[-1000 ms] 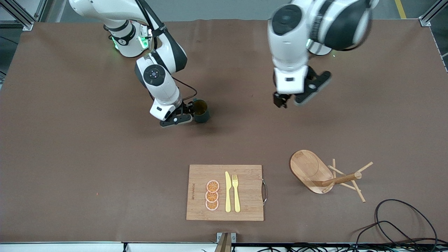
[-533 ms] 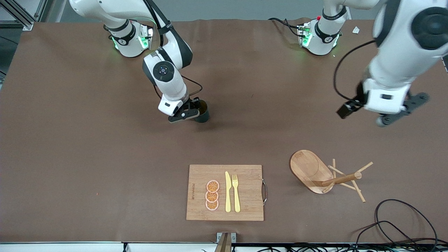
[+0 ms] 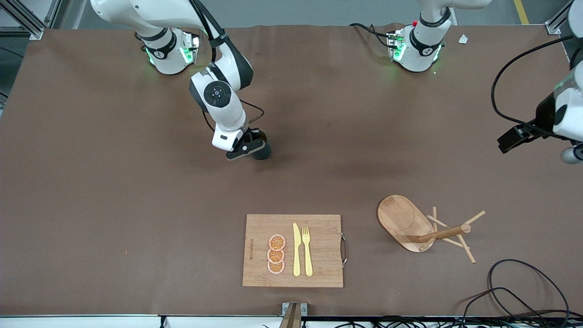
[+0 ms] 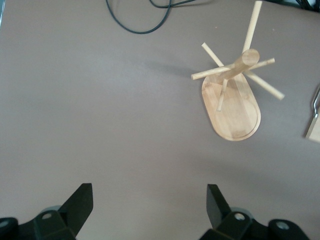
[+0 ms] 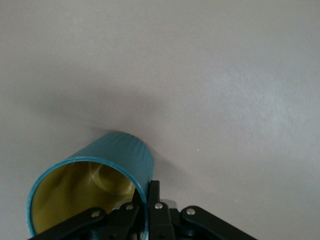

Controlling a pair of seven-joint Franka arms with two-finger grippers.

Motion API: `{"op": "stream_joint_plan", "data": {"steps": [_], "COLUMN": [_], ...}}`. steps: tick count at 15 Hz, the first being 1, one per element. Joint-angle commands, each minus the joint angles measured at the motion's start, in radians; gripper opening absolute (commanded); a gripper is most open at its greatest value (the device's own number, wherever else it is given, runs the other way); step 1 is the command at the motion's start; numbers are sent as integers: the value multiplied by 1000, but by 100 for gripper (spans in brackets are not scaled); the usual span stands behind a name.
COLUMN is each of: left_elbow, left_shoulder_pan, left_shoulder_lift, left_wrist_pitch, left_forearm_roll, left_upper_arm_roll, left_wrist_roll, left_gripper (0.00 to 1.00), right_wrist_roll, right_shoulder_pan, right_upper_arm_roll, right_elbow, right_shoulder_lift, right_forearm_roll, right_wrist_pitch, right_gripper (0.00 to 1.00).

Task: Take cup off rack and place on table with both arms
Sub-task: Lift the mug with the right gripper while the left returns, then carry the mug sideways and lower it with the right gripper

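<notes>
Front view, nearest the camera first: black cables (image 3: pixel 524 291) loop at the tabletop edge toward the left arm's end. A rectangular bamboo cutting board (image 3: pixel 319 248) lies flat with three orange slices (image 3: pixel 276 254), a yellow knife (image 3: pixel 296 249) and a yellow fork (image 3: pixel 307 250) on it, and a metal handle (image 3: pixel 345 249) on the edge facing the left arm's end. Beside the board, toward the left arm's end, the light wooden mug rack (image 3: pixel 405 222) with oval base stands upright, post and thin pegs (image 3: pixel 464 243) rising above the plain brown tabletop (image 3: pixel 114 205); no cup on it. Farther from the camera, toward the right arm's end, the small dark teal-green cup (image 3: pixel 263 150) stands upright, resting on the tabletop as far as I can tell, well apart from the rack. Right claw (image 3: pixel 248 145) is closed on the cup's rim; in the right wrist view the fingers (image 5: pixel 152 200) pinch the teal wall of the cup (image 5: pixel 115 155) with its yellowish inside showing. Left claw (image 3: pixel 527 138) is up in the air over the tabletop edge at the left arm's end, partly cut off by the frame. Left wrist view: left claw (image 4: pixel 150 200) spread wide and holding nothing, fingertips (image 4: pixel 82 195) well apart, looking down at the upright rack (image 4: pixel 235 107) and bare tabletop (image 4: pixel 100 110).
</notes>
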Motion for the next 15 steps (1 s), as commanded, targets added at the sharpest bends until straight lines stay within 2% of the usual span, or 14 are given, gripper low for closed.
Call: {"op": "stream_joint_plan", "data": {"steps": [1, 3, 6, 7, 9, 11, 13, 15], "left_elbow": [9, 9, 2, 2, -3, -17, -47, -53], "left_shoulder_pan": [51, 52, 81, 106, 190, 224, 230, 233], "left_shoulder_lift": [-21, -27, -59, -60, -77, -91, -112, -120], "left_wrist_pitch": [-21, -23, -29, -47, -110, -121, -118, -118], "left_forearm_roll": [-23, -26, -84, -93, -92, -86, -90, -87], "left_upper_arm_roll": [-10, -11, -23, -58, -173, -230, -232, -234], "left_wrist_roll": [228, 288, 287, 290, 266, 253, 256, 258], "left_gripper": [100, 100, 100, 100, 100, 100, 100, 100], "right_wrist_roll": [-225, -348, -645, -754, -942, -1081, -1195, -1316], "right_shoulder_pan": [-62, -119, -242, -288, -369, -458, -564, -650], "right_upper_arm_roll": [-9, -11, -12, -14, -20, -21, -18, -17], "right_elbow": [-6, -5, -9, -12, -14, -20, -29, -37], "right_shoulder_lift": [-16, -25, -33, -35, -41, -42, -44, -41], "right_forearm_roll": [1, 0, 0, -2, -16, -81, -176, -212], "right_wrist_pitch": [-15, -52, -58, -58, -58, -55, -46, -16], "right_gripper": [0, 0, 0, 0, 0, 0, 0, 0]}}
